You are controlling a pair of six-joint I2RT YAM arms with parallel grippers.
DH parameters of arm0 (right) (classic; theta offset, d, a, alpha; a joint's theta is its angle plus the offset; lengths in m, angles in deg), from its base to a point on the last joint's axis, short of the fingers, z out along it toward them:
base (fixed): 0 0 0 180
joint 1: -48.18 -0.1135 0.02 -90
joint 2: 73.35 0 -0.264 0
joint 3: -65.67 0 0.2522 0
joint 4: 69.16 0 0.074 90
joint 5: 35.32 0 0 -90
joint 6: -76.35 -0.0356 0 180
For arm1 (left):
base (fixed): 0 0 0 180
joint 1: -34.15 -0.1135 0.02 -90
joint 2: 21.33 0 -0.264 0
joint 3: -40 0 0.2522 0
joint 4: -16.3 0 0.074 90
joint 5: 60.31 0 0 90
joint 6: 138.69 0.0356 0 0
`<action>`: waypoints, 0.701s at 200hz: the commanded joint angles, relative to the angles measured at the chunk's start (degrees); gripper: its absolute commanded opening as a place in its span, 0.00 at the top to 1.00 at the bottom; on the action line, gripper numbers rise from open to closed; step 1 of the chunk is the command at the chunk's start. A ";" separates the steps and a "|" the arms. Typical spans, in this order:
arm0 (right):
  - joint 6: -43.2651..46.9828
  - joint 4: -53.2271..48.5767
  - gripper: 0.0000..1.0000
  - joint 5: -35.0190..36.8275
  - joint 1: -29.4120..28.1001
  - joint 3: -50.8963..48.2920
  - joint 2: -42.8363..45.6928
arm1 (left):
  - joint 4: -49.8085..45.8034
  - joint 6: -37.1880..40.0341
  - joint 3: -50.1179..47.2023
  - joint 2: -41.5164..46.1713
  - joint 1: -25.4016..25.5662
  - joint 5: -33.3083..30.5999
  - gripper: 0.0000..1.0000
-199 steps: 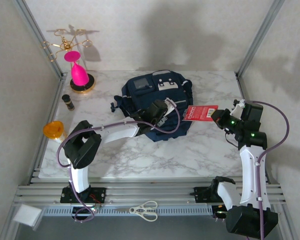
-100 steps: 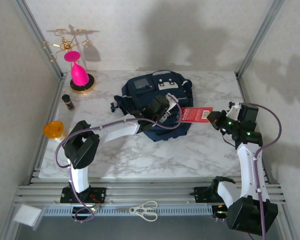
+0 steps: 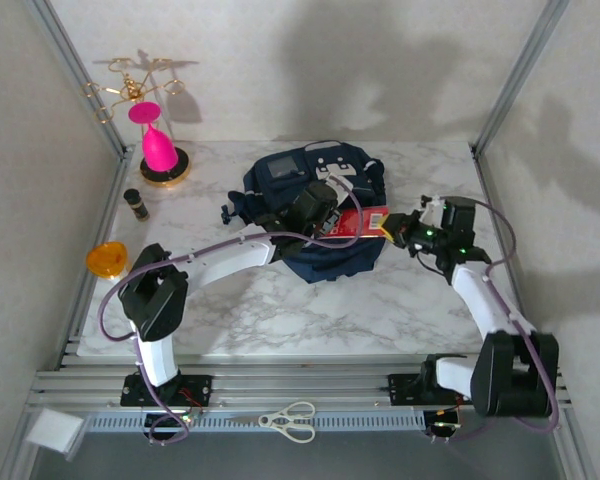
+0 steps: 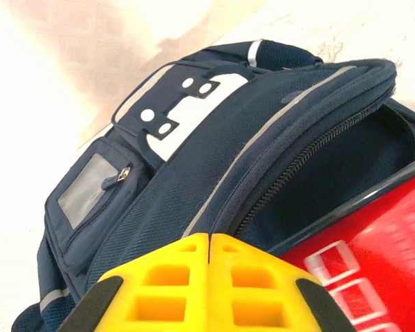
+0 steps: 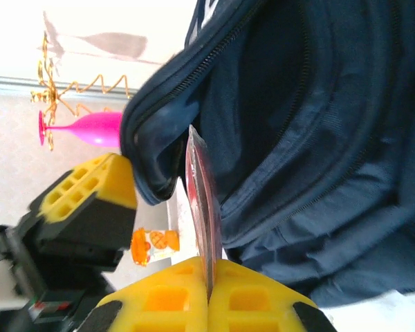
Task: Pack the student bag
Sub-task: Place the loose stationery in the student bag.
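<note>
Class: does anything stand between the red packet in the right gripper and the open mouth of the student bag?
Nothing visible does. The left gripper pinches the student bag at its zipper rim, lifting the mouth open, and the red packet held by the right gripper sits edge-on at that gap.

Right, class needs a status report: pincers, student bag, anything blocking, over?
Left pincer shut on zip lip of student bag. Right pincer shut on red packet, nose in the opening. Nothing blocking.
</note>
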 commanded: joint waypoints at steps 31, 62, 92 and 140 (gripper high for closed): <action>0.04 11.78 1.00 1.20 -7.40 13.65 -20.88 | 2.41 -3.09 3.03 2.23 -0.16 -7.01 1.00; 2.52 9.70 0.84 3.83 -6.88 18.71 -27.29 | 2.46 -5.24 2.76 2.95 -1.29 -7.26 1.00; 6.55 2.37 0.51 10.33 -6.29 20.12 -25.76 | 1.71 -5.73 1.59 3.03 -1.48 -5.25 1.00; 9.96 -7.09 0.45 20.23 -7.19 17.74 -18.56 | -2.22 -15.10 -0.87 4.60 -2.72 -2.75 1.00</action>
